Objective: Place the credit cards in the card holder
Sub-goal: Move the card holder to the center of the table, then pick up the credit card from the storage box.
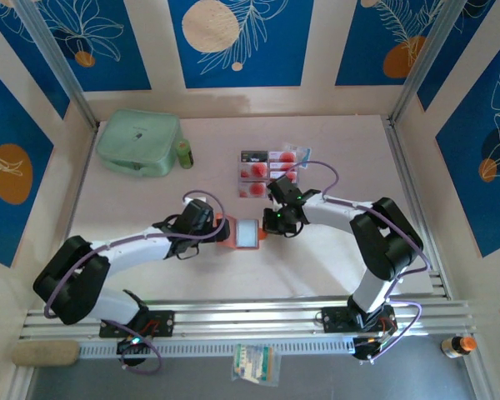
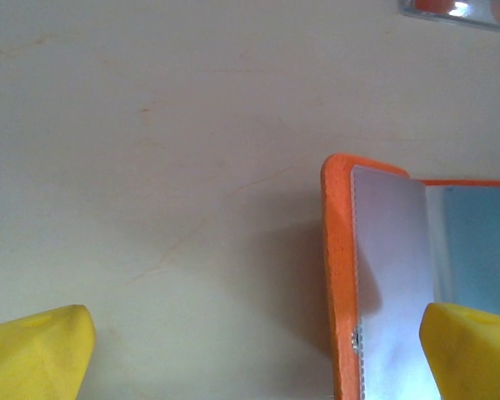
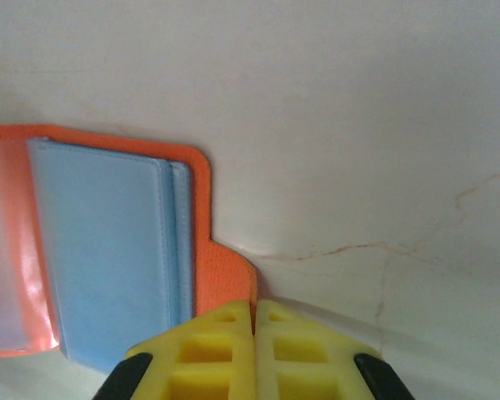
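Right jaws tight on card holder (image 3: 202,208) tab (image 3: 233,279)

two robot arms, a left arm (image 1: 129,248) and a right arm (image 1: 337,208), each of white tubes linked by bulky black joints. a thin purple cable (image 1: 73,268) loops along each. both bases (image 1: 137,323) are black. the left hand (image 2: 256,333) and right hand (image 3: 255,321) have blocky bright yellow fingers (image 3: 217,350); the right's show square hollows and black mounts (image 3: 121,379).

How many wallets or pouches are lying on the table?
2: the open orange card holder in the middle, and the mint-green pouch at the far left. None seems hidden.
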{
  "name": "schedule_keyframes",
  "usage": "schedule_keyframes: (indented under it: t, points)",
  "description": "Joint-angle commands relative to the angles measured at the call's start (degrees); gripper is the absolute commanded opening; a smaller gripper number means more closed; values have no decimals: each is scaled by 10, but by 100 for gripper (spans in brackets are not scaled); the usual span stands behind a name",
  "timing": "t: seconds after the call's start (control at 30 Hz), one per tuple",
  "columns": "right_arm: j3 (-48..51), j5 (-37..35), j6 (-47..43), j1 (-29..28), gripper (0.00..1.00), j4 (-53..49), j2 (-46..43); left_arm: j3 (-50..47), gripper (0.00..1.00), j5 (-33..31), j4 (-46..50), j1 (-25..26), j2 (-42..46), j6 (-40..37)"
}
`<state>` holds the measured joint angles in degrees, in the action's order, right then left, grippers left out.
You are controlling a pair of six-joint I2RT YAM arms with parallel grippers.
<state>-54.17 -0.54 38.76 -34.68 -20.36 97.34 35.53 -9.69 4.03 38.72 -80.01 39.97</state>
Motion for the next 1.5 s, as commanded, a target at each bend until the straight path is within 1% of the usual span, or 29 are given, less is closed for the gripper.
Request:
schedule_keyframes:
  t: [0.0,0.37,0.63,0.7,0.83,0.87,1.0,1.1,1.17,1.3,1.47]
  points:
    - [13,-3,-6,8,0,-5,-16,24,100,18,3,-5,-9,-8]
    - [30,-4,-4,25,0,-3,-37,51,100,48,1,-4,-61,-18]
    - [54,3,2,39,0,4,-61,13,100,21,1,-4,-64,-17]
    - [56,8,2,42,5,2,-68,10,100,20,-2,-3,-71,-19]
    - [41,10,-13,55,22,-22,-99,12,100,17,-6,-4,-87,-20]
    - [34,10,-19,60,25,-29,-107,13,100,16,-6,-4,-88,-20]
    - [-11,16,-72,87,37,-56,-132,14,100,16,-7,-4,-89,-20]
    - [-67,16,-136,99,42,-83,-119,16,100,16,-7,-3,-90,-18]
    - [-110,19,-173,104,42,-105,-97,16,100,16,-7,-4,-89,-16]
    - [-211,27,-252,102,42,-154,-28,16,100,17,-5,-4,-88,-12]
    - [-328,-4,-333,81,43,-206,62,19,100,15,4,-4,-81,-4]
